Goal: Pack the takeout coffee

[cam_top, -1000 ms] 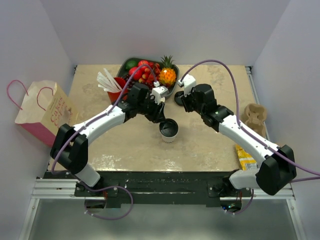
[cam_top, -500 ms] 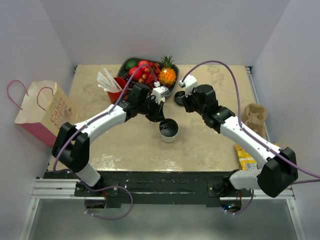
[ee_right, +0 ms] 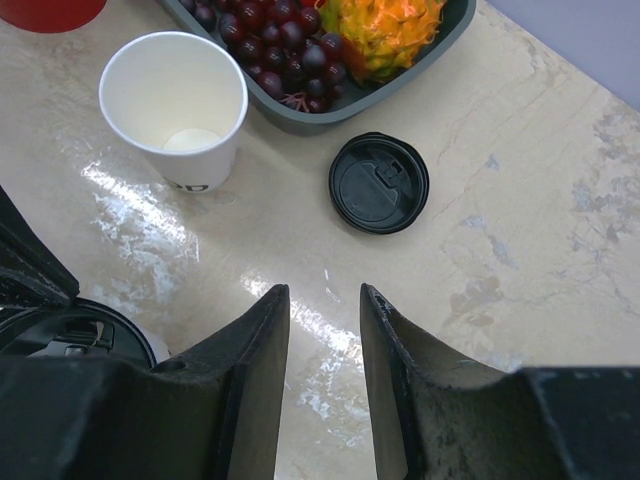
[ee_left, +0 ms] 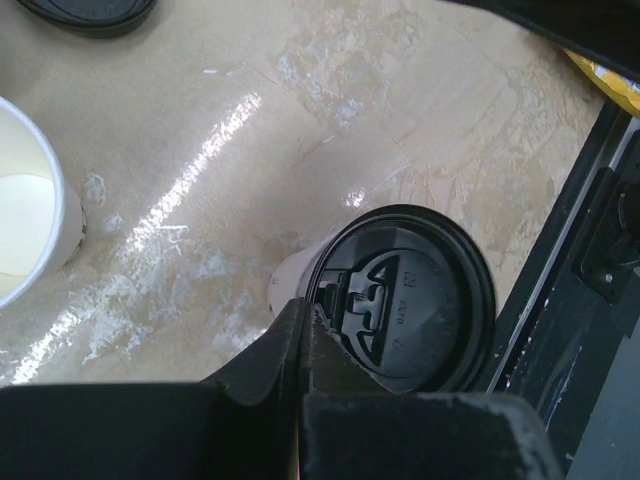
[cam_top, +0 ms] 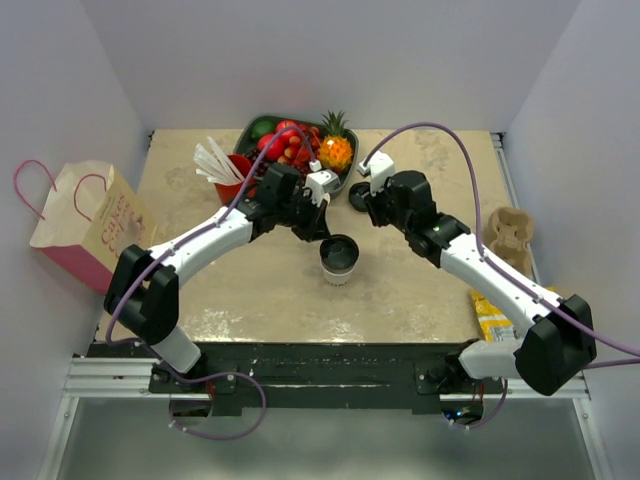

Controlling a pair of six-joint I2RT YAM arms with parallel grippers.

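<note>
The takeout coffee [cam_top: 339, 258], a white paper cup with a black lid, stands mid-table. It fills the lower right of the left wrist view [ee_left: 410, 300] and shows at the lower left of the right wrist view [ee_right: 80, 335]. My left gripper [cam_top: 325, 233] is shut, its closed tips [ee_left: 308, 305] at the lid's rim, with the lid's thin edge between them. My right gripper [cam_top: 368, 206] is open and empty [ee_right: 325, 295], hovering just short of a loose black lid [ee_right: 379, 183] on the table.
A lidless white cup [ee_right: 175, 105] stands beside the fruit tray [cam_top: 256, 128]. The red cup with straws [cam_top: 232, 178] is to the tray's left. A paper bag [cam_top: 85, 215] stands off the left edge, with a cup carrier [cam_top: 508, 235] and yellow packet [cam_top: 490, 315] at right.
The left gripper has shifted slightly at the coffee's lid. The right arm has moved a little toward the front. The lid's rim was gripped, and nothing was released.
</note>
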